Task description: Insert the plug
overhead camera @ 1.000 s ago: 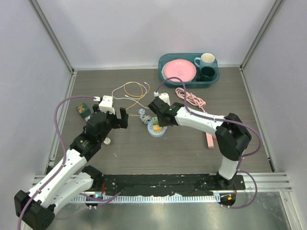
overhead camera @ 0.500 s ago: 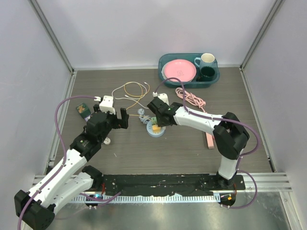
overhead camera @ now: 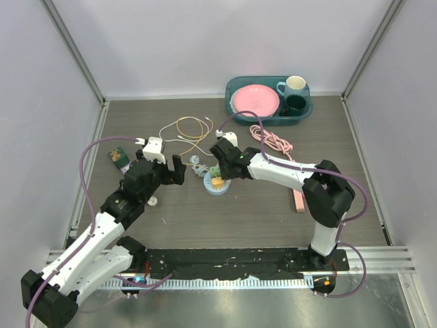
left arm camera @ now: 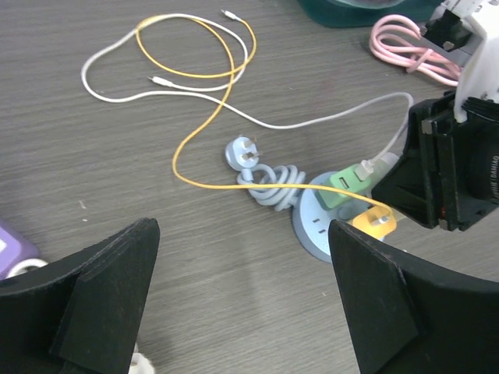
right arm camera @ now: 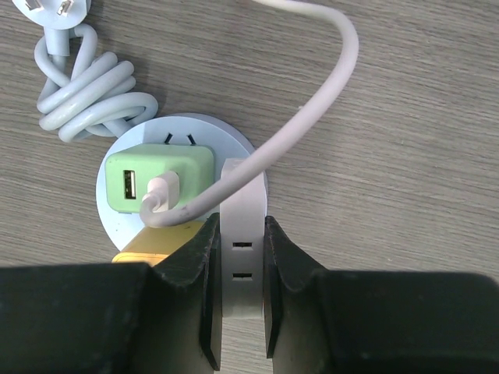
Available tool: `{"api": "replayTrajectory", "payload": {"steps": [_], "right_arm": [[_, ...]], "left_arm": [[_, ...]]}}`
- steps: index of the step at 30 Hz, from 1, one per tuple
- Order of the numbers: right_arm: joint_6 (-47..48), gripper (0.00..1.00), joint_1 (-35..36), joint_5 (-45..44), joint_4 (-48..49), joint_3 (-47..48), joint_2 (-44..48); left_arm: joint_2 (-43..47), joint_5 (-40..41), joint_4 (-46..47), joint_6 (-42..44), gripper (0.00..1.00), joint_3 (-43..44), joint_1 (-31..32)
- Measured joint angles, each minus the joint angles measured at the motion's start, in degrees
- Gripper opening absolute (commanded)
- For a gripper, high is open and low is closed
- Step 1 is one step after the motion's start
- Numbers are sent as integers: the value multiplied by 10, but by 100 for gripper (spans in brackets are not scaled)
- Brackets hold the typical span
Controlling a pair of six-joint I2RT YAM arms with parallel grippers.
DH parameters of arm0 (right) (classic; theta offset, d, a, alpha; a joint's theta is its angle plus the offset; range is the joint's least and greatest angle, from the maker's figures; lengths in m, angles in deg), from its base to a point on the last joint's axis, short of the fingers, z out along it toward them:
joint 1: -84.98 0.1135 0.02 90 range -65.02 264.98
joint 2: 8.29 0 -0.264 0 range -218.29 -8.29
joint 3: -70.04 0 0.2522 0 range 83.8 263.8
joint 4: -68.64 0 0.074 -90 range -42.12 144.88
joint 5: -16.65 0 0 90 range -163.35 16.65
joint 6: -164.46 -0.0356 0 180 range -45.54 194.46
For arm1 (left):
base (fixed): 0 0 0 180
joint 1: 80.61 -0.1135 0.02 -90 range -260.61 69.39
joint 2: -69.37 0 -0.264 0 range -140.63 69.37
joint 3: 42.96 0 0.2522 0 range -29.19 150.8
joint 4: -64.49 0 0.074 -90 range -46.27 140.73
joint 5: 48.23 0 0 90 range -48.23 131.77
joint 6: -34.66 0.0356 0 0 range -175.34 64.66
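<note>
the right gripper [right arm camera: 240, 234] clamps a white rectangular plug [right arm camera: 243, 195], its long axis along the fingers, pointing at the round pale-blue socket hub [right arm camera: 210, 132]; the left gripper [left arm camera: 242, 238] gapes wide.

The worktop [right arm camera: 405, 117] looks like matt grey-brown wood with a fine grain. The round socket [right arm camera: 210, 132], the green adapter [right arm camera: 160, 167] and the white plug [right arm camera: 242, 226] are smooth plastic; the jaws are matt black.

At the round socket [left arm camera: 312, 226]: one green adapter [right arm camera: 187, 167], one yellow adapter [left arm camera: 374, 222], one white plug [right arm camera: 242, 195]. Beyond the socket: one white cable [left arm camera: 269, 126], one yellow cable [left arm camera: 257, 187], one pink coil [overhead camera: 272, 142], one tray [overhead camera: 273, 121], one plate [overhead camera: 255, 100], two mugs [overhead camera: 295, 85] [overhead camera: 295, 104].
</note>
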Motion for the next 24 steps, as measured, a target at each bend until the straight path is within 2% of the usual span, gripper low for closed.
{"api": "replayTrajectory", "payload": {"steps": [5,11,14,15,17,19,24], "right_arm": [[3,1,-1,4,1,0,0],[7,1,-2,8,0,2,0],[8,1,-2,9,0,2,0],[8,1,-2,9,0,2,0],[9,1,-2,9,0,2,0],[9,1,-2,9,0,2,0],[8,1,-3,14,2,1,0]], "left_arm": [[-25,-36,14,-50,83,-6,1],[-116,-84,41,-140,79,-6,16],[-162,-103,49,-176,70,-6,26],[-173,-108,52,-187,64,-6,29],[-192,-117,63,-204,62,-6,35],[-210,-123,76,-225,55,-8,39],[-259,-125,122,-278,52,-34,42]]}}
